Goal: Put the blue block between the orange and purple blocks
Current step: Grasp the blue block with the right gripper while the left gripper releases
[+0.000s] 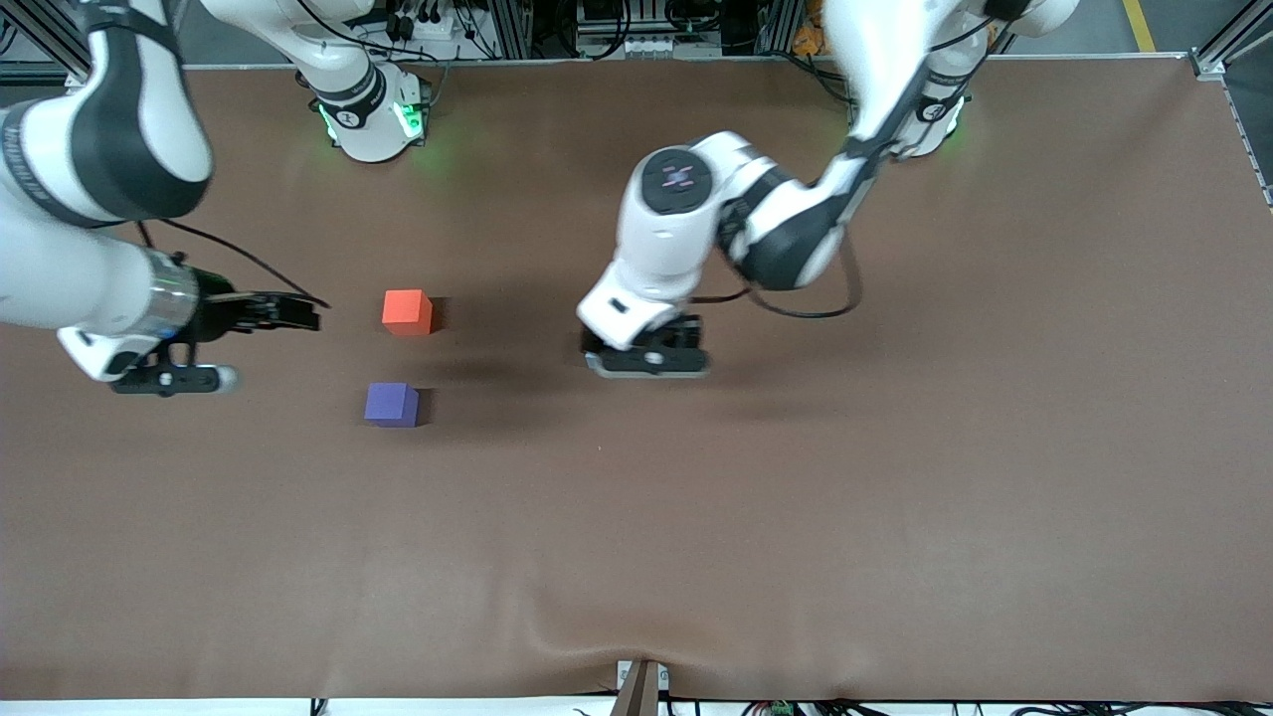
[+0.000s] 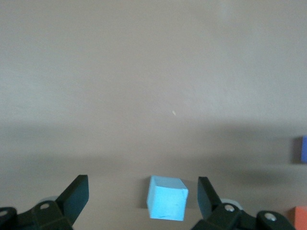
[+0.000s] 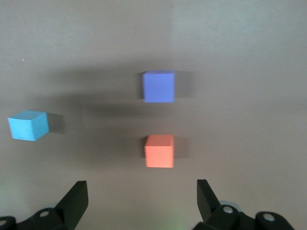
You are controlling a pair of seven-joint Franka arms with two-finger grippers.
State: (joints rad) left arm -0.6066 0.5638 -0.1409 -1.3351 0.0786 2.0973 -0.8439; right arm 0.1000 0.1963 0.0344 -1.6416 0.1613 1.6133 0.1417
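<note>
The blue block (image 2: 167,197) rests on the table well below the open fingers of my left gripper (image 2: 142,188), closer to one finger (image 2: 207,197) and touched by neither. In the front view the left gripper (image 1: 646,360) hangs high over mid-table and hides the blue block. The orange block (image 1: 407,311) and the purple block (image 1: 391,405) lie toward the right arm's end, the purple one nearer the front camera, with a gap between them. My right gripper (image 1: 199,378) hovers open and empty beside them. Its wrist view shows the purple block (image 3: 159,86), the orange block (image 3: 159,151) and the blue block (image 3: 29,125).
A brown mat (image 1: 895,477) covers the table, and a wide bare stretch of it lies toward the front camera. The arms' bases (image 1: 373,119) stand along the edge farthest from that camera.
</note>
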